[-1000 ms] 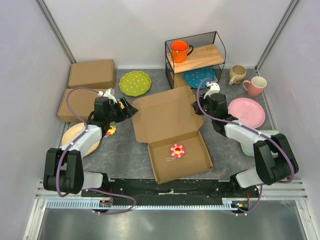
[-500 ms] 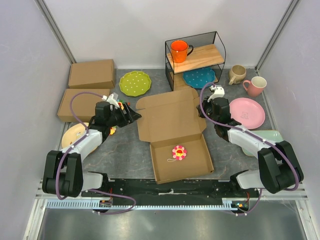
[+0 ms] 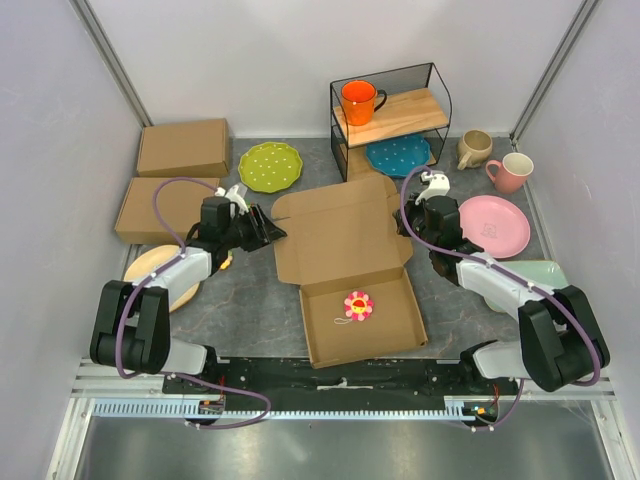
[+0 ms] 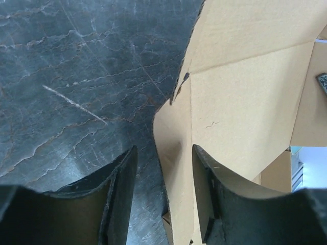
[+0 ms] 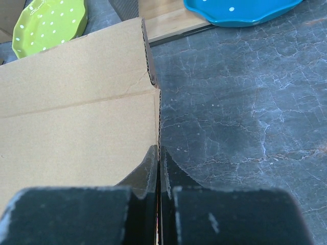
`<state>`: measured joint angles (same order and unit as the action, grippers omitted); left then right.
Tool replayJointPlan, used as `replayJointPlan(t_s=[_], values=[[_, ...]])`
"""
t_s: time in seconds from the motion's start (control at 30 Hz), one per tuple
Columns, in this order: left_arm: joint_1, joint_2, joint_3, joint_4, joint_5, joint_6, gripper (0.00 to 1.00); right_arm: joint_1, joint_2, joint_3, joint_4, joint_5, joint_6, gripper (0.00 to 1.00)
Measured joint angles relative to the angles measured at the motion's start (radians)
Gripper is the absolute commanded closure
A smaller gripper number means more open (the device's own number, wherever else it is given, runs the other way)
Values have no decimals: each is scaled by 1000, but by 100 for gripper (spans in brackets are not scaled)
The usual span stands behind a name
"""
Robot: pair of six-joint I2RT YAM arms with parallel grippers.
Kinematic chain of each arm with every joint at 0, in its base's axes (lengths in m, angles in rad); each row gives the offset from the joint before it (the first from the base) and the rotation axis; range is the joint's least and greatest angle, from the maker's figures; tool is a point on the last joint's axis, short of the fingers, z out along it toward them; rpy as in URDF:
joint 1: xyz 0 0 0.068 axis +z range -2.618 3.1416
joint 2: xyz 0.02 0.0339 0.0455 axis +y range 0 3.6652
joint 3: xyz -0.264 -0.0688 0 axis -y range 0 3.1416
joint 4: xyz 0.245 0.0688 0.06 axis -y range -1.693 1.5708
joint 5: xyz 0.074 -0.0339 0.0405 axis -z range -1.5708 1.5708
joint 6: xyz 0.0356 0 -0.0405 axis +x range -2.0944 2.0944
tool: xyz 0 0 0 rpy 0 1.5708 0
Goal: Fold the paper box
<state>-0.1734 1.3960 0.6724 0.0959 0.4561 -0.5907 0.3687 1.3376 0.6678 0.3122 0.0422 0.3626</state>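
Observation:
The paper box (image 3: 340, 238) is a brown cardboard mailer in the middle of the table. Its shallow tray (image 3: 385, 335) lies toward me and its lid panel is tilted up behind it. A pink flower toy (image 3: 355, 303) lies in the tray. My left gripper (image 3: 264, 231) is at the lid's left side flap (image 4: 176, 153). In the left wrist view the left gripper (image 4: 164, 153) stands open, with the flap's edge between its fingers and a gap on the left. My right gripper (image 3: 405, 222) is shut on the lid's right edge (image 5: 159, 117); in the right wrist view the right gripper (image 5: 160, 151) pinches the corrugated edge.
Two folded cardboard boxes (image 3: 183, 147) (image 3: 150, 208) lie at far left, with a green plate (image 3: 270, 165) beside them. A wire shelf (image 3: 392, 110) holds an orange mug (image 3: 358, 100) and a blue plate (image 3: 398, 153). Two mugs (image 3: 473, 148) (image 3: 512, 172) and a pink plate (image 3: 492, 224) are at right. A cream plate (image 3: 150, 275) lies under the left arm.
My left gripper has moved right onto the lid's left flap and its jaws have narrowed. The lid and my right gripper shifted slightly right, then held still.

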Motion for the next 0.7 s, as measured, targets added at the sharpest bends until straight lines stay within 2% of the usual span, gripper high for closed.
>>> replayJointPlan(t_s=[0.13, 0.47, 0.57, 0.6, 0.7], values=[[-10, 0, 15, -13, 0, 16, 62, 3, -2, 0, 0, 1, 0, 100], [-43, 3, 30, -61, 21, 56, 63, 7, -17, -2, -21, 11, 0, 100], [-52, 7, 34, -65, 23, 63, 72, 7, -20, -4, -24, 13, 0, 100], [-53, 8, 34, -65, 23, 65, 80, 7, -21, -4, -27, 14, 0, 100], [-61, 9, 35, -64, 26, 67, 93, 8, -21, -4, -33, 16, 1, 100]])
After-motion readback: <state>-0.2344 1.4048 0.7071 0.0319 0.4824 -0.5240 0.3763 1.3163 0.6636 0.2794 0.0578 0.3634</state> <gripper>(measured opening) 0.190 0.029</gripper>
